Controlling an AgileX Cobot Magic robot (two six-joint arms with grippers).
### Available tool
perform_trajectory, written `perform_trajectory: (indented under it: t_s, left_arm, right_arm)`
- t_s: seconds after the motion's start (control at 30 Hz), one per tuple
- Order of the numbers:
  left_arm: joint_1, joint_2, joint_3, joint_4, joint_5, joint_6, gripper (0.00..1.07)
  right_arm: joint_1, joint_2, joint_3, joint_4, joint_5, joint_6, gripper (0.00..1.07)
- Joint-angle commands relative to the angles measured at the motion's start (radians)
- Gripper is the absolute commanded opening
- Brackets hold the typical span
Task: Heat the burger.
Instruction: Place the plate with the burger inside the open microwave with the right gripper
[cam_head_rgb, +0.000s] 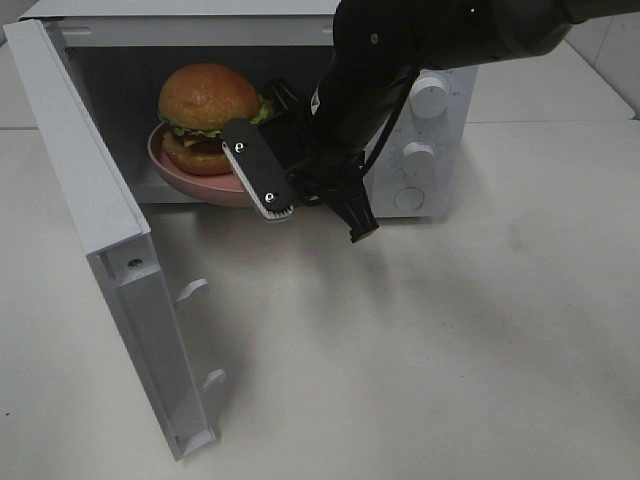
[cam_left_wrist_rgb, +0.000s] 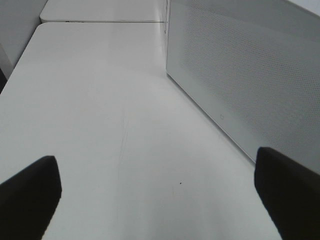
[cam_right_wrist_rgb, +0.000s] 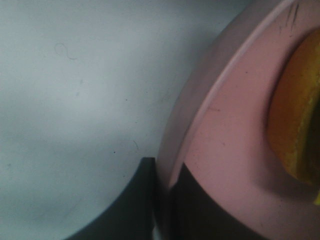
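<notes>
The burger sits on the pink plate just inside the open microwave. It looks soft, stacked and liable to slide, so it is best moved by the stiff plate, kept level. The right gripper reaches in from the right, its jaws nearly closed, pinching the plate's near rim. The left gripper hangs wide and empty over the table beside the microwave's wall

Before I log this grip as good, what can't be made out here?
Exterior high: right side of the plate, behind the right arm.
Right wrist: most of the burger, cut off by the frame edge and blurred.
Exterior high: markings on the microwave dials, too small.
Left wrist: left gripper fingers, cropped by the frame edge.
</notes>
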Motion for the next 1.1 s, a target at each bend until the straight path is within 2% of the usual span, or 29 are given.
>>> perform_trajectory:
  t_s: [0.03,0.43,1.1]
  left_arm:
    - [-0.003,-0.023,0.004,-0.001,-0.010,-0.003,0.98]
    - [-0.003,-0.023,0.004,-0.001,-0.010,-0.003,0.98]
    - [-0.003,-0.023,0.004,-0.001,-0.010,-0.003,0.98]
  right_arm:
    - [0.000,0.013,-0.056,-0.028,-0.031,0.052,0.00]
    - [0.000,0.124,-0.213,-0.104,0.011,0.147,0.00]
    - [0.000,0.255,-0.394,-0.136,0.028,0.130,0.00]
